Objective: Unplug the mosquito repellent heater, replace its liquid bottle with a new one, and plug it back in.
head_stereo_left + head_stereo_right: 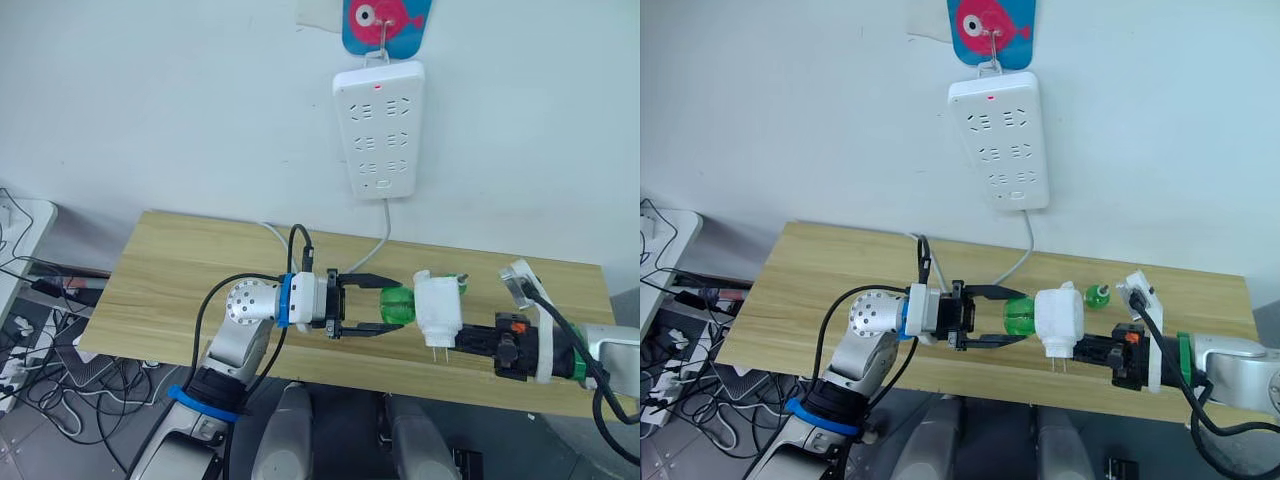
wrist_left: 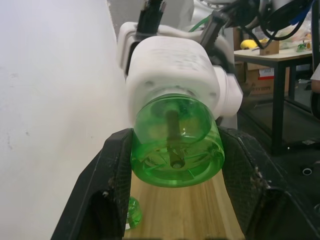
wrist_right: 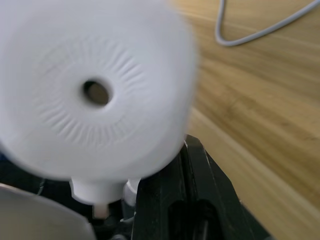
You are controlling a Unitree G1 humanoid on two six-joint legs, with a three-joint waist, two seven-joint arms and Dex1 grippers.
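Note:
The white mosquito repellent heater [image 1: 437,308] is held above the wooden table [image 1: 180,290], plug prongs pointing away from the wall. My right gripper [image 1: 463,341] is shut on its right side. In the right wrist view the heater's round vent hole [image 3: 96,92] faces the camera. A green liquid bottle [image 1: 397,304] sticks out of the heater's left end. My left gripper [image 1: 392,305] has its black fingers [image 2: 107,185] pressed on both sides of that bottle [image 2: 176,145]. A second small green bottle [image 1: 460,286] stands on the table behind the heater.
A long white power strip [image 1: 378,130] hangs on the wall above the table, its grey cable [image 1: 383,235] running down onto the tabletop. Loose cables [image 1: 30,350] lie on the floor to the left of the table.

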